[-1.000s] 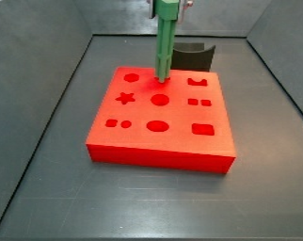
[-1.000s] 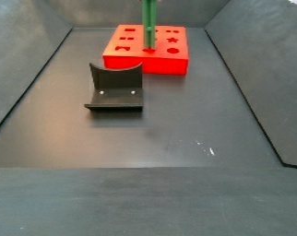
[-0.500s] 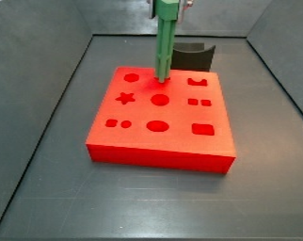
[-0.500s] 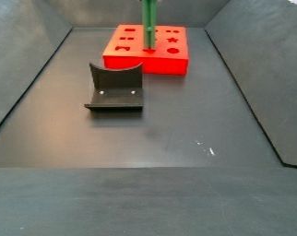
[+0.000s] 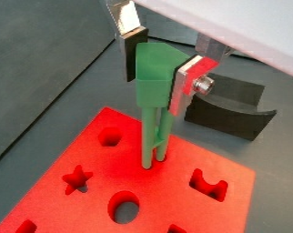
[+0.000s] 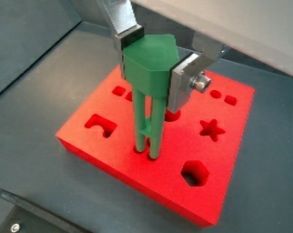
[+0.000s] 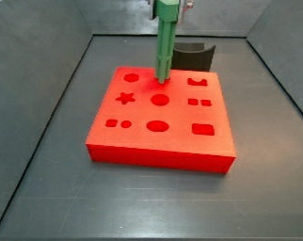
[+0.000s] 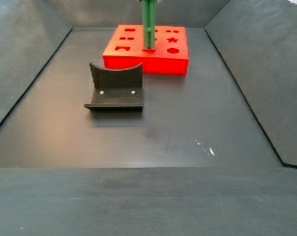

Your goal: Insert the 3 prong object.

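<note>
1 claw clamped on 1 upright 3 prong object, tips touching 1 red block, 1 dark stand apart

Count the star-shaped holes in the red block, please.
1. The star hole is in the top of the red block, beside a round hole. The end effector, above the block, grips the upright 3 prong object, which hides a small part of it.
</note>
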